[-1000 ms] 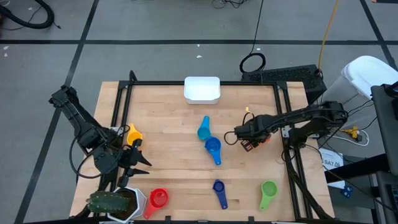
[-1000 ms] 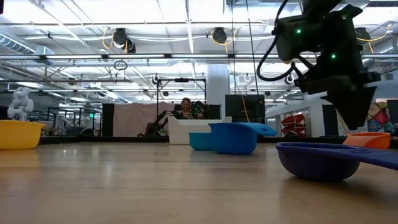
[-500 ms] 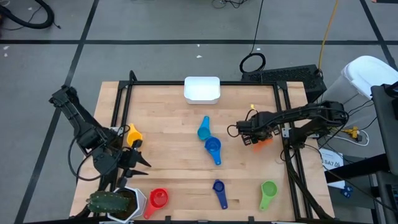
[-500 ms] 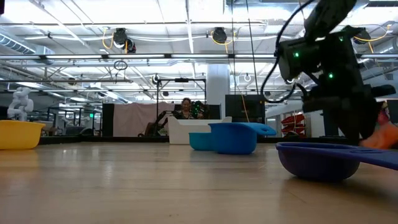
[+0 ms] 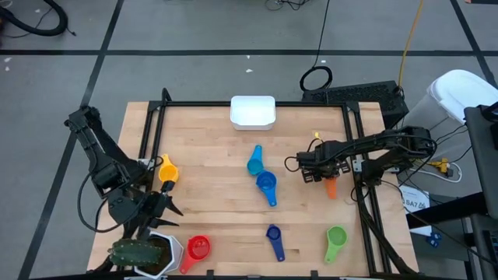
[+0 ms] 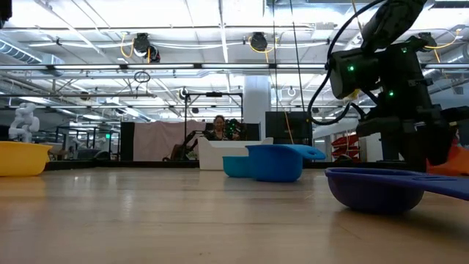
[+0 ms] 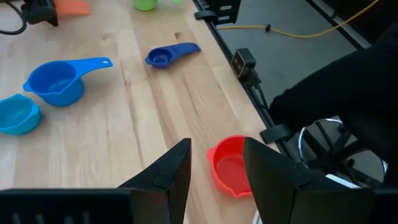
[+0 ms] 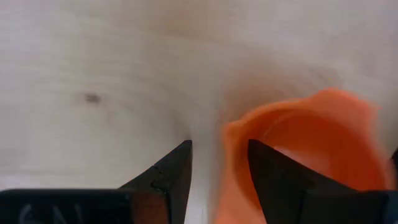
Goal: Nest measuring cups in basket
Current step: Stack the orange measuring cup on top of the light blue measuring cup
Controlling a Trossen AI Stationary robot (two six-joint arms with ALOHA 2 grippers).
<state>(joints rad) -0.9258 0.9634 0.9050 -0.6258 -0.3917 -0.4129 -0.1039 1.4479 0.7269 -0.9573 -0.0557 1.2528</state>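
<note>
The right pincer (image 5: 314, 167) hung low over the tabletop (image 5: 226, 194), fingers apart, with the orange cup (image 5: 330, 186) just beside it. The left pincer (image 5: 159, 207) waited apart near the red cup (image 5: 198, 249).

The right arm, dark and jointed, reaches in from the right edge of the tabletop (image 5: 233, 194) and bends low over its right-hand part, its right claw (image 5: 309, 173) pointing down with the two dark fingers (image 8: 168, 171) parted by a narrow gap and nothing gripped between them. The left arm is folded back at the near left corner, its left claw (image 5: 159, 208) held above the surface, fingers likewise apart and empty.
</note>
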